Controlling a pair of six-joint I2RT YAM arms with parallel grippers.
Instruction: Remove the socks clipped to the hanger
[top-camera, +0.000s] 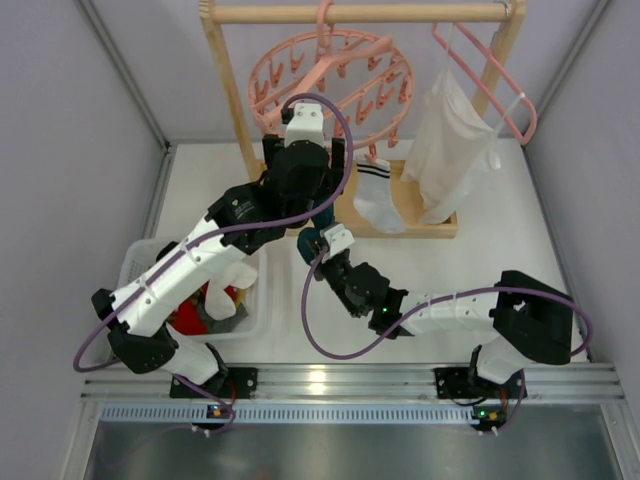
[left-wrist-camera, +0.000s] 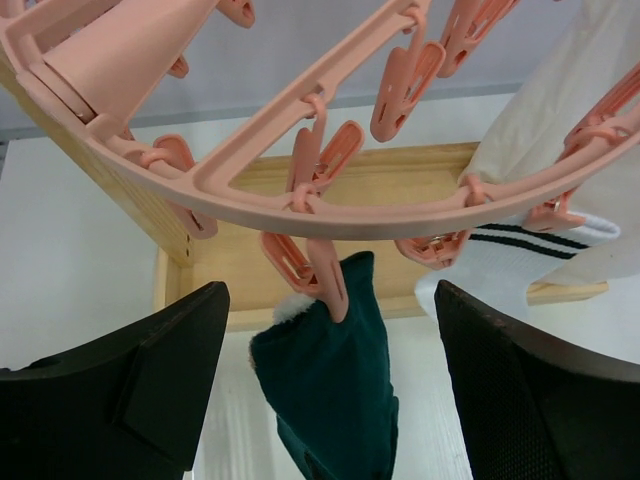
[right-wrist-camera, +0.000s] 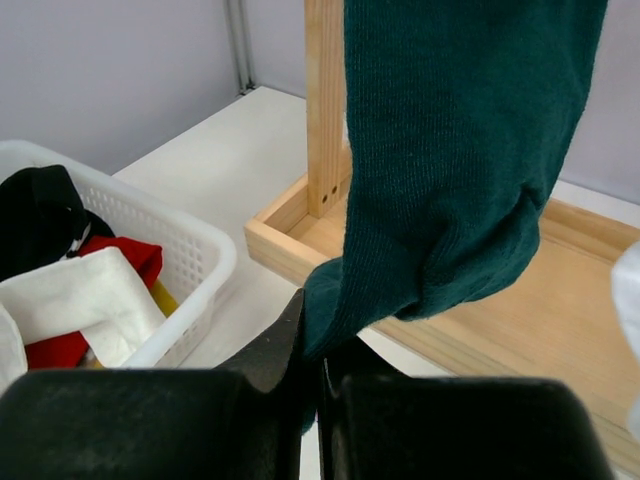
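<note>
The round pink hanger (top-camera: 330, 85) hangs from the wooden rail, and its ring (left-wrist-camera: 330, 205) crosses the left wrist view. A dark teal sock (left-wrist-camera: 335, 370) hangs from one pink clip (left-wrist-camera: 325, 285). My left gripper (left-wrist-camera: 330, 400) is open just under the ring, with its fingers (left-wrist-camera: 130, 380) on either side of the sock's cuff and apart from it. My right gripper (right-wrist-camera: 318, 370) is shut on the lower end of the teal sock (right-wrist-camera: 460, 150), low in front of the rack. A white sock with black stripes (top-camera: 378, 200) is still clipped to the right; it also shows in the left wrist view (left-wrist-camera: 520, 255).
A white basket (top-camera: 140, 262) at the left holds several socks, black, red and white (right-wrist-camera: 80, 300). The wooden rack post (right-wrist-camera: 325, 100) and base tray (right-wrist-camera: 290, 235) stand close by. A large white garment (top-camera: 450, 150) hangs on a pink triangular hanger (top-camera: 505, 95) at the right.
</note>
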